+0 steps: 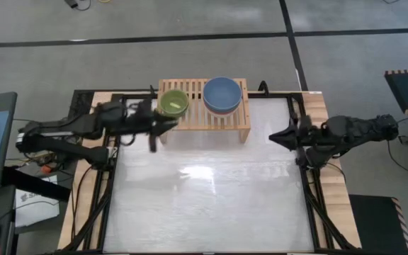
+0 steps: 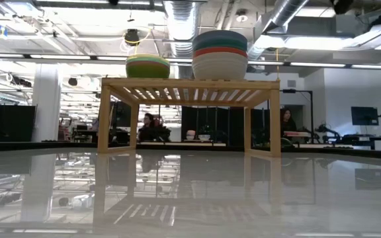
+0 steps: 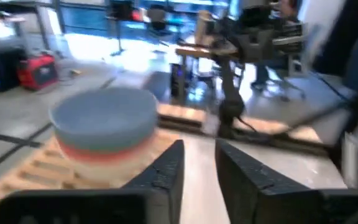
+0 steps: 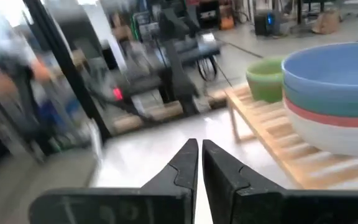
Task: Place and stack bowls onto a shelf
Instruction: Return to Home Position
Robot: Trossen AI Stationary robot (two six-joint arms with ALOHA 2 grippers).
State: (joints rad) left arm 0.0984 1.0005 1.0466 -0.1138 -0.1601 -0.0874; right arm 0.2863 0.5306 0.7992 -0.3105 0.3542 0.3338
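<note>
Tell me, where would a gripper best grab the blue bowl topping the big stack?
By its rim, coming straight down from above, one finger inside and one outside. The blue bowl sits mouth up, nested in the teal-green bowl beneath, so only its upper band shows and the sides give little to pinch. The rim's right edge is nearest the right gripper.

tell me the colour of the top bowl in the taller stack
The top bowl is slate blue, clearest in the high view.
</note>
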